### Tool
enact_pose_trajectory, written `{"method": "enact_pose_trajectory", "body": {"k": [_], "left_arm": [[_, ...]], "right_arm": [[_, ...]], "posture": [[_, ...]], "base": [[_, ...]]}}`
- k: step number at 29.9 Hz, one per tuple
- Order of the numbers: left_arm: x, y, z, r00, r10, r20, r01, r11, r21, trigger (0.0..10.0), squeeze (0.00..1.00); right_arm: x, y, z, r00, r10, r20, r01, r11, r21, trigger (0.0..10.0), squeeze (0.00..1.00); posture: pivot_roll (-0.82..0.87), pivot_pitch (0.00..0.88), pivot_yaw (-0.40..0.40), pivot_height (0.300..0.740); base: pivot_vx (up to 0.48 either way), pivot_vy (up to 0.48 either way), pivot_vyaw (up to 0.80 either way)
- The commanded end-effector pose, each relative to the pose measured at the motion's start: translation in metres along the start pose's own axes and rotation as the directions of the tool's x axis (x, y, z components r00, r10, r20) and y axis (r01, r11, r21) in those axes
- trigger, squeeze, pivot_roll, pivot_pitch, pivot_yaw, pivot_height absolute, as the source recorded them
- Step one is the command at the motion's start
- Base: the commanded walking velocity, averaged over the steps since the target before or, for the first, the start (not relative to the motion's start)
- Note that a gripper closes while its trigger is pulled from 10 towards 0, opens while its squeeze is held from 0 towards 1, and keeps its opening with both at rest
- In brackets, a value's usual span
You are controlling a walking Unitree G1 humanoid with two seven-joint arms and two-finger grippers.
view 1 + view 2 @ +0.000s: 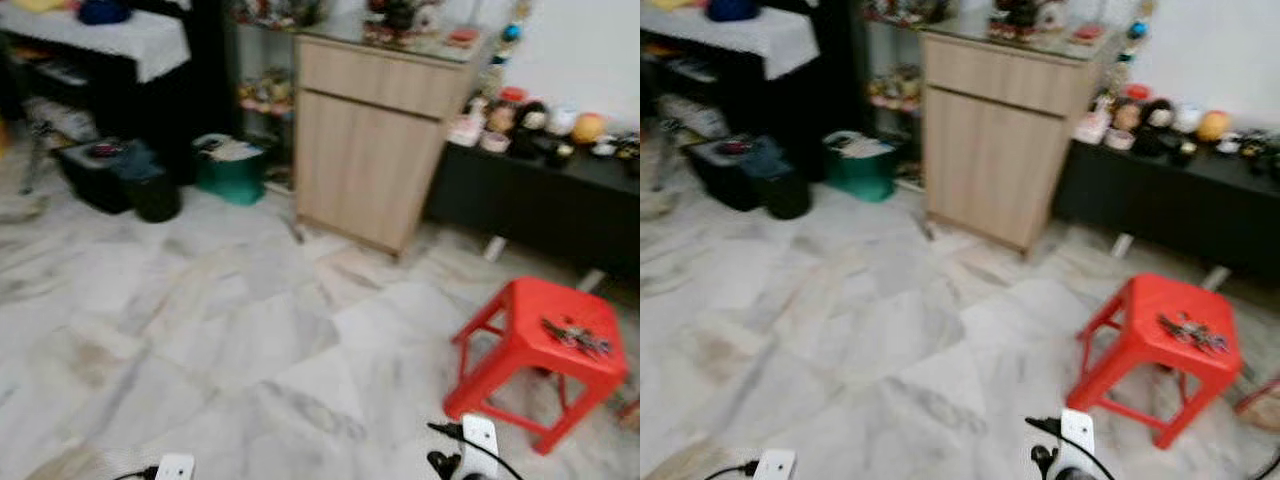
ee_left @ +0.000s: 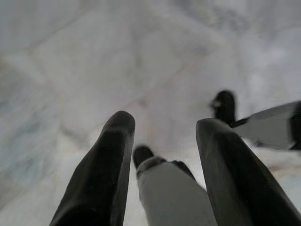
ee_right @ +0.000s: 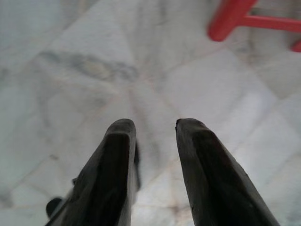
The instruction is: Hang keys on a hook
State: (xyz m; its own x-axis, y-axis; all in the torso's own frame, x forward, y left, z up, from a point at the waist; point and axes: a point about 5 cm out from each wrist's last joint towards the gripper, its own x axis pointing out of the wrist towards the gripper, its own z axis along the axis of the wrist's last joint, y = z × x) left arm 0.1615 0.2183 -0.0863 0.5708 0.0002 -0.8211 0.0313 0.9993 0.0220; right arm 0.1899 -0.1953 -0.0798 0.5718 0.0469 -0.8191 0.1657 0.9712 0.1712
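Red plastic catches my eye first: a small stool stands on the pale marble floor ahead and to my right, and the bunch of keys lies on its seat, near the middle. The keys are too blurred for me to make out more than a dark, tangled cluster.

Beyond the stool, a light wooden cabinet stands against the wall, with a long black bench to its right carrying a row of small ornaments. To the cabinet's left sit a green box and a dark bin on the floor, near a black table with a white cloth over it.

My left gripper hangs over the bare marble, its two black fingers spread apart and holding nothing; below it I see my own white feet. My right gripper also points down at the floor, fingers parted with a gap between the tips, nothing between them. A red leg of the stool shows just beyond it, well apart from the fingertips.
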Motion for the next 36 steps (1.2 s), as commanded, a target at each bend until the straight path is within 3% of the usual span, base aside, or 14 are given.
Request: {"method": "enact_pose_trajectory", "body": {"k": [1,20,25,36], "left_arm": [[-0.0023,0.0048,-0.0073,1.000,0.012,-0.027,-0.012,1.000,0.001,10.0,0.00],[-0.0016,0.0038,-0.0039,1.000,-0.003,-0.016,0.003,1.000,0.030,10.0,0.00],[-0.0014,0.0030,-0.0032,1.000,-0.012,-0.016,0.013,0.999,0.041,10.0,0.00],[-0.0009,0.0022,-0.0018,1.000,-0.013,-0.012,0.014,0.999,0.044,10.0,0.00]], "right_arm": [[0.0013,0.0049,0.0033,1.000,0.012,0.005,-0.012,1.000,0.001,10.0,0.00],[0.0015,0.0048,0.0053,1.000,0.016,0.007,-0.016,1.000,-0.002,10.0,0.00],[0.0015,0.0049,0.0060,1.000,0.019,0.011,-0.019,1.000,-0.001,10.0,0.00],[0.0015,0.0044,0.0076,1.000,0.011,0.030,-0.011,1.000,0.017,10.0,0.00]], "posture": [[0.03,0.000,-0.072,0.723],[0.03,0.000,-0.072,0.723],[0.03,0.000,-0.073,0.723],[0.03,0.000,-0.072,0.723]], "base": [[0.000,0.000,-0.74],[0.000,0.000,-0.73],[0.000,-0.303,-0.66],[0.000,-0.315,0.00]]}}
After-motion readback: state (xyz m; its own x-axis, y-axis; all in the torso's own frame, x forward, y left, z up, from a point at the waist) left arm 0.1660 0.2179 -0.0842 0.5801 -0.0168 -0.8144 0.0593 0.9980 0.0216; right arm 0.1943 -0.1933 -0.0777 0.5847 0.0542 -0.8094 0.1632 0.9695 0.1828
